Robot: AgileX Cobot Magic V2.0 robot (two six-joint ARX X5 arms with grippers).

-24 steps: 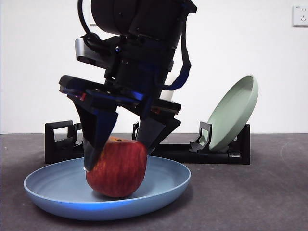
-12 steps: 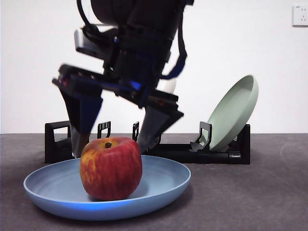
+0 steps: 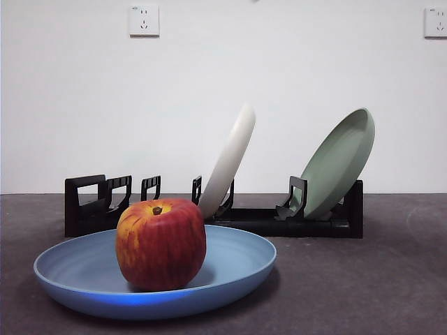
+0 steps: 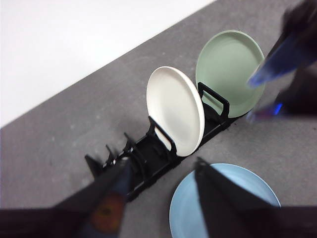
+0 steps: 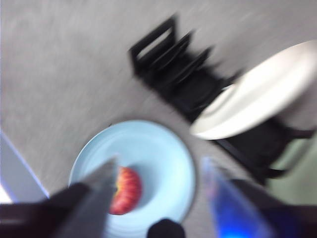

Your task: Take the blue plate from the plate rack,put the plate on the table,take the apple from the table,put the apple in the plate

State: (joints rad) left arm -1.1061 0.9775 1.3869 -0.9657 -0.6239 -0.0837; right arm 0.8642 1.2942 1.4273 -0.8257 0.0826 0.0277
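The desk (image 3: 391,279), a dark grey speckled surface, is seen across the whole front view and is cut off at every edge but the far one. On its far side the plate rack (image 3: 279,222) is stood, long and black; its middle is partly hidden behind the apple and the blue plate. Two plates are held in it: a sage-green plate (image 3: 339,164) leaning in the right slot and a cream-white plate (image 3: 229,162) leaning near the middle, while the left holders are seen without plates.

The blue plate (image 3: 237,262) is laid flat on the near left part of the desk, in front of the rack. The apple (image 3: 160,243) is contained in it, resting upright near the plate's centre with its stem on top.

In the right wrist view, which is badly blurred, the right end effector (image 5: 158,198) is seen high above the plate with its jaws spread wide and nothing between them. In the left wrist view the left end effector (image 4: 161,196) is likewise held open and empty above the rack, and part of the plate is cut off behind one jaw.

Compared with half a second ago, the dark arm that stood over the apple has gone from the front view; the apple and plate are unchanged.
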